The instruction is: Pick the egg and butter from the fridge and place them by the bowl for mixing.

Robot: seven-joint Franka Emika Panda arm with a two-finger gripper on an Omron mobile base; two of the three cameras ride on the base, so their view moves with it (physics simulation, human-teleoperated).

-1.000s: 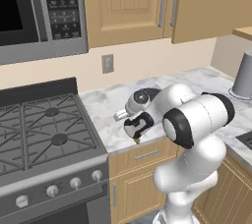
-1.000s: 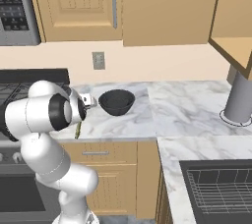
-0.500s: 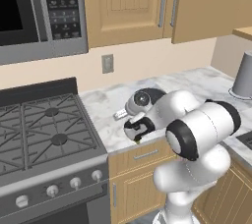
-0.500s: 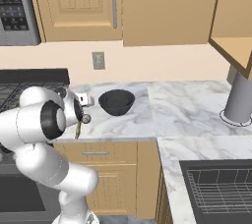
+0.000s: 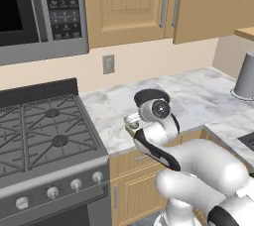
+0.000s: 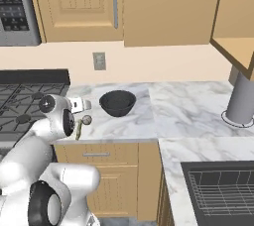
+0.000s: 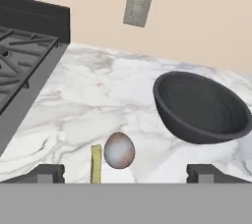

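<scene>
The marble table (image 6: 124, 116) runs from the stove (image 5: 44, 136) on one side round a corner toward the sink (image 6: 223, 190), with wooden wall cabinets (image 6: 124, 4) above it and a socket plate (image 7: 139, 3) on the wall behind. A grey cylinder (image 6: 241, 102) stands far along the table, toward its back edge near the corner.

The bowl (image 7: 202, 107) sits on the table's stove-end stretch, about midway between back and front edges. The butter (image 7: 96, 164) lies close to the front edge of the table, between the stove and the bowl, pointing away from the edge. The egg (image 7: 119, 150) rests just beside the butter on the bowl's side, apart from the bowl itself.

The gripper (image 7: 125, 173) is low over the front edge with its fingers (image 7: 48, 173) spread wide, empty, the egg and butter lying between and just ahead of them.
</scene>
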